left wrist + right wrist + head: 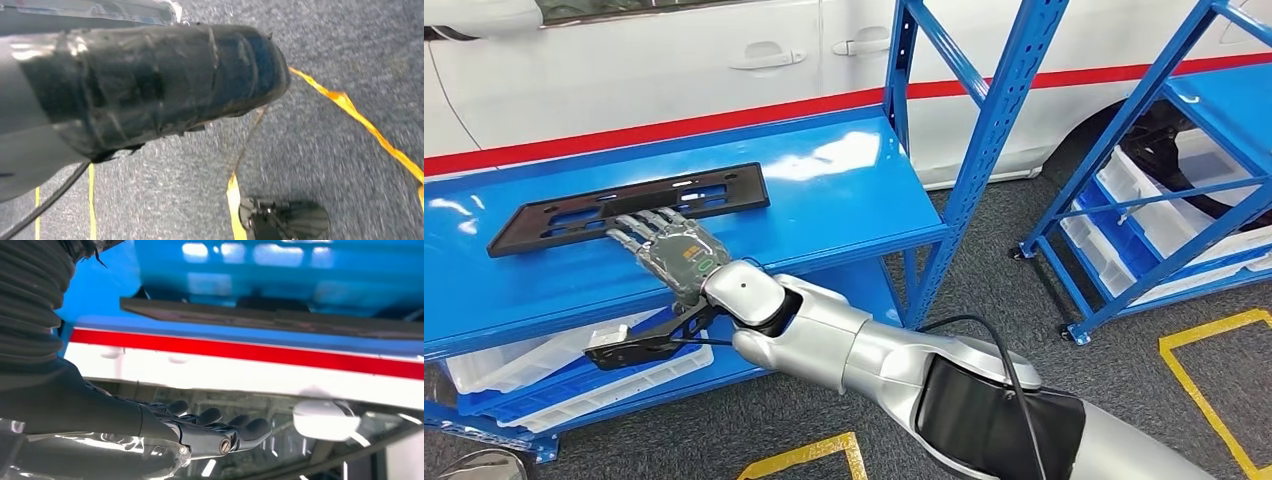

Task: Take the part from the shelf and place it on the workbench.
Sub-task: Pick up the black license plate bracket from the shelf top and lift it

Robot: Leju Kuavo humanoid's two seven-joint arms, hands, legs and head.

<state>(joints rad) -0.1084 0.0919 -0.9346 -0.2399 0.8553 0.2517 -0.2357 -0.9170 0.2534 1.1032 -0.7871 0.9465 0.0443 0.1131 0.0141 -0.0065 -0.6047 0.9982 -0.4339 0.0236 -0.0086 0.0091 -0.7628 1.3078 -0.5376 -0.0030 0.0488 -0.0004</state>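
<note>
The part (pixel 629 207) is a long flat black plate with slots, lying on the blue shelf board (pixel 844 200) toward its left side. My right arm reaches in from the lower right. My right hand (pixel 669 250) lies flat over the board with its fingers stretched out and apart, holding nothing. Its fingertips (pixel 639 224) are at the near long edge of the part. In the right wrist view the part (pixel 270 320) shows as a dark strip on the blue board, and my right hand (pixel 210 430) points alongside it with its fingers straight.
A blue upright and brace (pixel 989 140) stand at the shelf's right end. White bins (pixel 544 375) sit on the level below. A second blue rack (pixel 1164 200) with white bins stands to the right. A white car (pixel 674 70) is behind the shelf. Yellow tape (pixel 1214 390) marks the grey floor.
</note>
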